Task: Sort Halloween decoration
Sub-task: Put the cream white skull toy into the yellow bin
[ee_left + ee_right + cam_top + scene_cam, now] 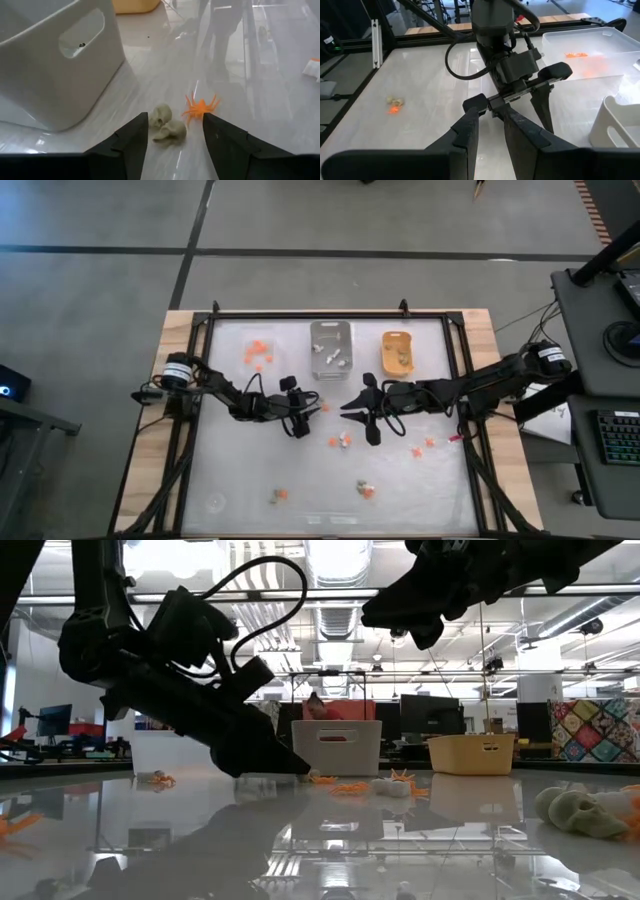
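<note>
Left hand [175, 132] is open and empty, low over two tan skulls [167, 124] beside an orange spider [201, 106]. Right hand [490, 131] hangs above the desk [250, 470], fingers nearly together, holding nothing.

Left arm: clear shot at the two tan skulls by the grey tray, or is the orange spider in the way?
Probably yes. The left end effector is open, with the two tan skulls lying between its fingers on bare table. The orange spider lies right beside them and might get caught too; the grey tray stands off to the side.
</note>
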Controlling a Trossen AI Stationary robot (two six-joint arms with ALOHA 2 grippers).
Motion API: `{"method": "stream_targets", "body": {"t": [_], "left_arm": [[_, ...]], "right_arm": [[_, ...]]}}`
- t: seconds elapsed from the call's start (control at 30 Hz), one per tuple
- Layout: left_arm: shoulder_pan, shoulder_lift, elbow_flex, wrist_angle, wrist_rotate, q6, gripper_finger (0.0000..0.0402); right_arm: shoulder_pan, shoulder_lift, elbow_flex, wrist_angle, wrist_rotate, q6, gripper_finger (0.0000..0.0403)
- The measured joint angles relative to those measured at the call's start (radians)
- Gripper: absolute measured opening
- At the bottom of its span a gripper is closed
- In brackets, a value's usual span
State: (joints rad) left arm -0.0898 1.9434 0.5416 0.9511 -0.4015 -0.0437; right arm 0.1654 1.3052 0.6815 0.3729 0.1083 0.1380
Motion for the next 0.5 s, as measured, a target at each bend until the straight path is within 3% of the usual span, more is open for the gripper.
{"method": "stream_targets", "body": {"t": [0.5], "left_arm": [[0.002, 0.054, 0.007, 0.026, -0.002, -0.028, 0.0155]], "right_arm": [[0.0, 0.003, 0.0, 0.002, 0.0, 0.019, 0.0082]]}}
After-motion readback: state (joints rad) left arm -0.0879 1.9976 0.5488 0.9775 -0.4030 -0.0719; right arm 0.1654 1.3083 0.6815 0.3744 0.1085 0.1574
